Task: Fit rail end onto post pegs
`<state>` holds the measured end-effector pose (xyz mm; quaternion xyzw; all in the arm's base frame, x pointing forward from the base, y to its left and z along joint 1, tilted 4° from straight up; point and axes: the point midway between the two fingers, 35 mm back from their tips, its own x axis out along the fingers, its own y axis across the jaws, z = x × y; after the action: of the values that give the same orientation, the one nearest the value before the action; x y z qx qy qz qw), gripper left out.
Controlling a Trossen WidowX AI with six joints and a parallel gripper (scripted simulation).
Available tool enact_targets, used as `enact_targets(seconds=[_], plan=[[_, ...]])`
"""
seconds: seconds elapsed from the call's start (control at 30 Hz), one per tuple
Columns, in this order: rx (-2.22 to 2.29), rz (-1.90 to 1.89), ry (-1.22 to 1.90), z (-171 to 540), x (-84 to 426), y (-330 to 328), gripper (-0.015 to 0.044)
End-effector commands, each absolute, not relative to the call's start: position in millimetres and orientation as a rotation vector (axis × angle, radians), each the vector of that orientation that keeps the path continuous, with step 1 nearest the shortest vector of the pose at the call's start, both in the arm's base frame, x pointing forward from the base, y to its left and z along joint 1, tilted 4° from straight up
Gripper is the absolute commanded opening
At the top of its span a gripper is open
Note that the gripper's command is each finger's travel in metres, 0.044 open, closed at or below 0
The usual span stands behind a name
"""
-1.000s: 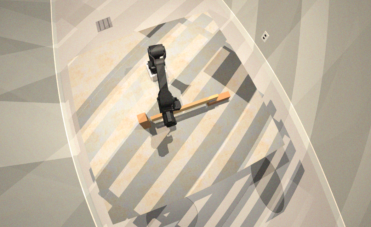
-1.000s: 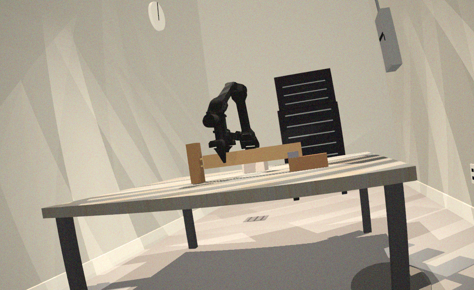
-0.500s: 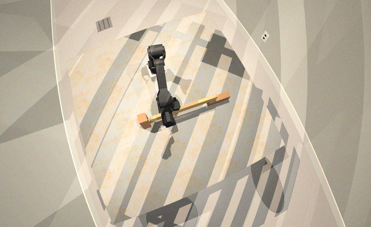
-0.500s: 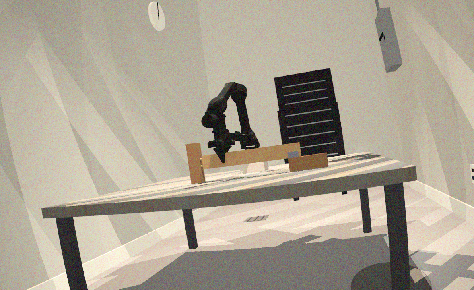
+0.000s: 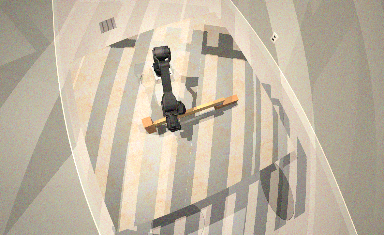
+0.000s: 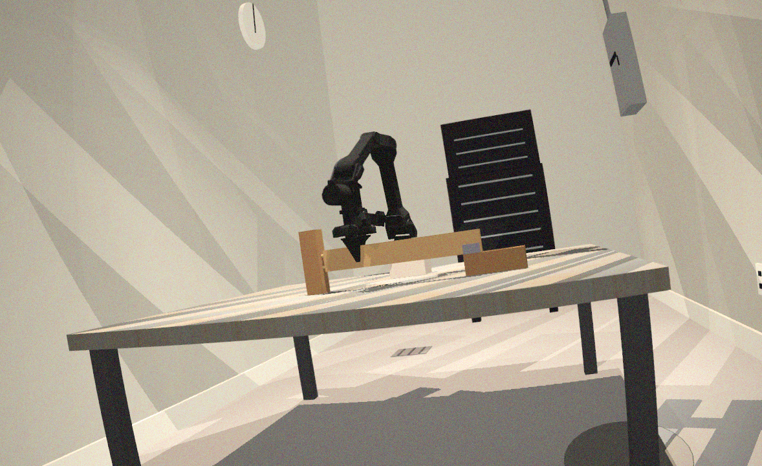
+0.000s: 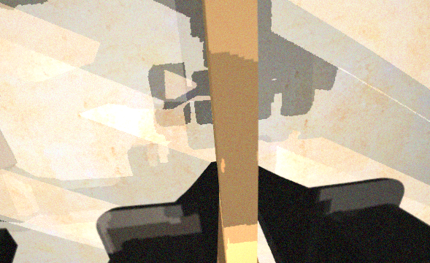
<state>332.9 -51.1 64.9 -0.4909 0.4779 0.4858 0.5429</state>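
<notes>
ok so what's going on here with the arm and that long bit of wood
The black robot arm's gripper is shut on a long light-brown wooden rail, held up off the table. The rail's far end sits at the grey bracket on the low brown wooden block. Its near end is close to the short upright brown wooden post, with a small gap left, so it does not look fully fitted.
</notes>
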Motion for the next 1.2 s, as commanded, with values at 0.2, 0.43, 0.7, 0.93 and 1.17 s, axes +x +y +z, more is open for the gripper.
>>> enact_targets(seconds=[0.2, 0.43, 0.7, 0.93, 1.17], plan=[[-1.167, 1.151, 1.134, 66.1, 332.8, -55.8, 0.0000], [-1.167, 1.151, 1.134, 65.9, 332.8, -57.9, 0.0000], [-1.167, 1.151, 1.134, 65.5, 332.7, -60.3, 0.0000], [-1.167, 1.151, 1.134, 65.3, 332.7, -62.3, 0.0000], [-1.167, 1.151, 1.134, 65.1, 332.7, -62.3, 0.0000]])
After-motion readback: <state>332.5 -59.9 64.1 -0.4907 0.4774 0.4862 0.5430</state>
